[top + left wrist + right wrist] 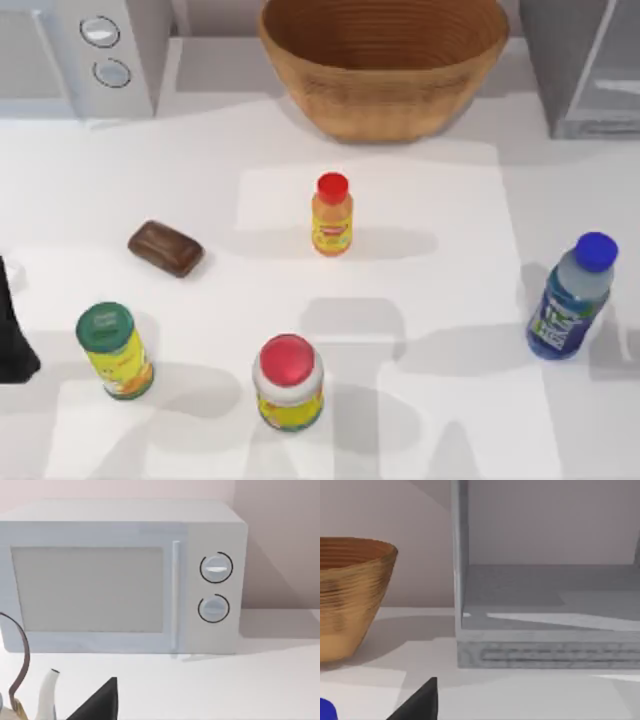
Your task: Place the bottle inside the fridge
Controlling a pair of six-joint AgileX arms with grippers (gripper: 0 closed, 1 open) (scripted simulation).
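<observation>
White table [420,200] | bottle [570,300] upright at right edge, ungrasped, well short of fridge [585,65] | step: approach pending, likely right arm's | jaw state: cannot tell.

**AgileX arm pair: pose record**

Left arm [14,330]: dark segment at the counter's left edge, low in the top view. Left gripper: one dark finger [99,702] visible from its wrist camera. Right gripper: one dark finger [419,702] likewise visible.

Overhead looks down; wrists apparently face fridge [545,605], microwave [120,575].
</observation>
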